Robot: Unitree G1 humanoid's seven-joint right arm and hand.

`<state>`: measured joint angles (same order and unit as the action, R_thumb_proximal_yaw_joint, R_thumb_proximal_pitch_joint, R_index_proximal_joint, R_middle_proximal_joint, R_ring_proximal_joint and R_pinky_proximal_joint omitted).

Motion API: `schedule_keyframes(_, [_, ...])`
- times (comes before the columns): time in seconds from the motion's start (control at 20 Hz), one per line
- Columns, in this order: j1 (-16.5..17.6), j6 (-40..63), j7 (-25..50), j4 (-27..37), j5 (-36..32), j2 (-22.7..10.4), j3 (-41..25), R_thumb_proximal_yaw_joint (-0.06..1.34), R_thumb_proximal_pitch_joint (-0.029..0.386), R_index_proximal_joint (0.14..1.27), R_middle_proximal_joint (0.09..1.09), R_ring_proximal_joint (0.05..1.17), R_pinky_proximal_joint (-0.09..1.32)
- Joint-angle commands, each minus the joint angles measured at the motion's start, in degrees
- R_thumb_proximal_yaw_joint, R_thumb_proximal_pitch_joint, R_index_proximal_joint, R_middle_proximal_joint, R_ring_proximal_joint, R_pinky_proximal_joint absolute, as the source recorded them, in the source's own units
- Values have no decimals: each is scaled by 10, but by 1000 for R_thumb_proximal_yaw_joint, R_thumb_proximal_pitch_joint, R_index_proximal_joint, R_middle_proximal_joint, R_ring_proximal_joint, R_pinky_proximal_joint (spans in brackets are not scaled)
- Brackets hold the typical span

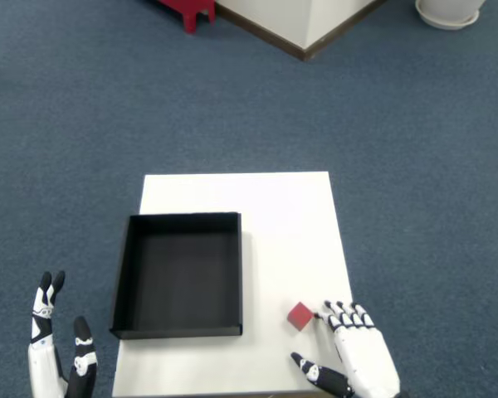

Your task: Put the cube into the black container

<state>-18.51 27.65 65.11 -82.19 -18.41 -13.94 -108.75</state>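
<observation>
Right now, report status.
Right robot hand open, fingertips beside cube. Cube on white table, outside black container. Nothing between cube and container.
</observation>
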Motion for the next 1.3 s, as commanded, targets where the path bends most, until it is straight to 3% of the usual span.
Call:
schedule_keyframes(0.05, [-14, -12, -9, -6, -22, -8, 12, 428, -9, 422, 181, 186, -27])
schedule_keyframes(0.4, [-36, -28, -55, -7, -39, -4, 27, 413, -8, 428, 176, 176, -31])
schedule_keyframes(1.3, [-31, -33, -15, -7, -22, 31, 13, 399, -6, 436, 162, 157, -37])
